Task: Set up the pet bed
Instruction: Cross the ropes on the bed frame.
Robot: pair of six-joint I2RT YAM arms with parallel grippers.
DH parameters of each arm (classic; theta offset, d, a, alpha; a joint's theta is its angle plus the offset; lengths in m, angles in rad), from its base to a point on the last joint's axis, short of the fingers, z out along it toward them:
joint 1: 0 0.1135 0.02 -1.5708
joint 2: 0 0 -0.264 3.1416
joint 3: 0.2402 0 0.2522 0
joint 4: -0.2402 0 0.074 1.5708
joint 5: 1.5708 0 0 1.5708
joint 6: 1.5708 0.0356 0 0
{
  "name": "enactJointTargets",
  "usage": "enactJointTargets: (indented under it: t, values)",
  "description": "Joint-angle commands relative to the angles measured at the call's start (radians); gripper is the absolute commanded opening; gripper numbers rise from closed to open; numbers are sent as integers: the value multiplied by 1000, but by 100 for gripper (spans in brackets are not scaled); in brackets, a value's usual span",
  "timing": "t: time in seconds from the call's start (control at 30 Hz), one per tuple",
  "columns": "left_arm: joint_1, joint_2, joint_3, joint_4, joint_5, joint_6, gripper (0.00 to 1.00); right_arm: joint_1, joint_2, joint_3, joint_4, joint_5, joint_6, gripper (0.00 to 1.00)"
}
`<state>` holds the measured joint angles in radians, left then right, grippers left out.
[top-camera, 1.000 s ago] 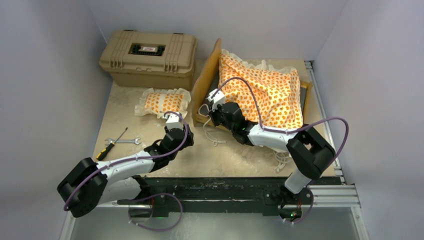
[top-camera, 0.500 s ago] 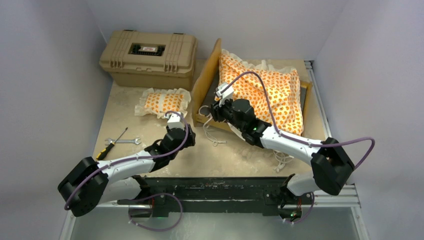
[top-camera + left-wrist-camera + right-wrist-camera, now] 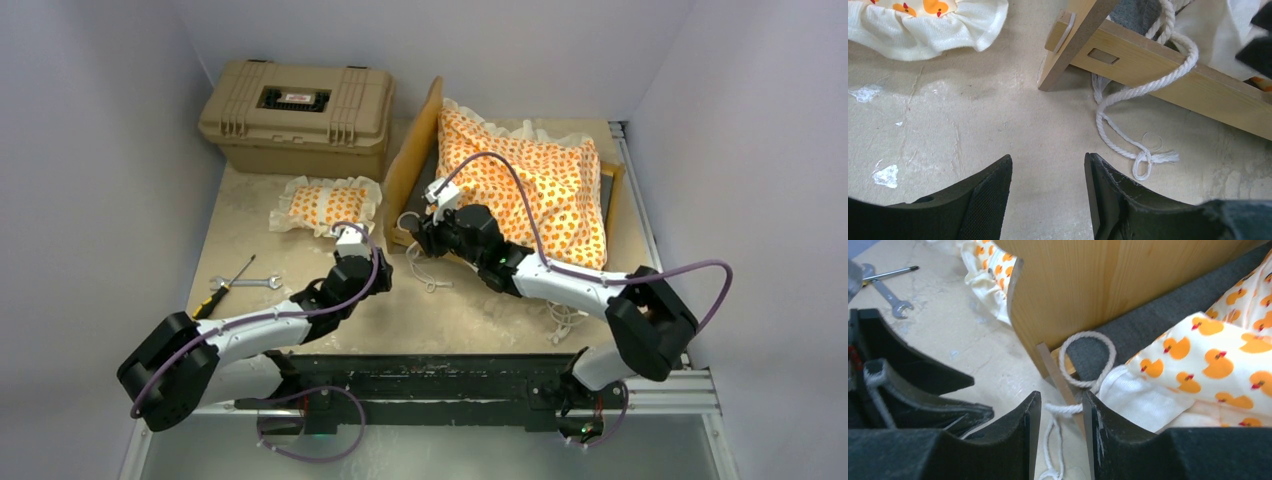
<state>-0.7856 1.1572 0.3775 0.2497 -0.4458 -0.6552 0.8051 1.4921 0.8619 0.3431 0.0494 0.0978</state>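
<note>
Pale grey walls [image 3: 90, 150], beige mottled tabletop [image 3: 240, 212], even light

Grey base [image 3: 1128, 332] mostly under mattress cushion [image 3: 560, 170], pillow [image 3: 923, 30] cropped at top

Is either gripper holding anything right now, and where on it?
Nothing is held. The left gripper is open over the table. The right gripper is open by the bed frame; the white rope crosses the gap between its jaws, unpinched.

The left arm [image 3: 245, 335] and right arm [image 3: 565, 280] pair white shell links with bulky black joint housings. A thin purple cable [image 3: 490, 156] runs along each. A small white camera block [image 3: 349, 238] tops each wrist. The black left end effector [image 3: 1048, 165] and right end effector [image 3: 1061, 400] have curved, mesh-textured fingers [image 3: 990, 200].
</note>
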Motion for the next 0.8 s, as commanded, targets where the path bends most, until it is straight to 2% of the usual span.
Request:
enactJointTargets:
  t: [0.0, 0.27, 0.53, 0.77]
  values:
    - [6, 29, 37, 96, 20, 34, 55, 3, -85, -89, 5, -31, 89, 40]
    - [0, 230, 66, 316, 104, 76, 55, 3, -202, -216, 5, 65, 173, 41]
    - [-29, 455, 113, 477, 42, 39, 55, 3, -239, -240, 5, 70, 181, 41]
    - [-54, 509, 139, 482, -55, 5, 55, 3, -253, -257, 21, 76, 181, 41]
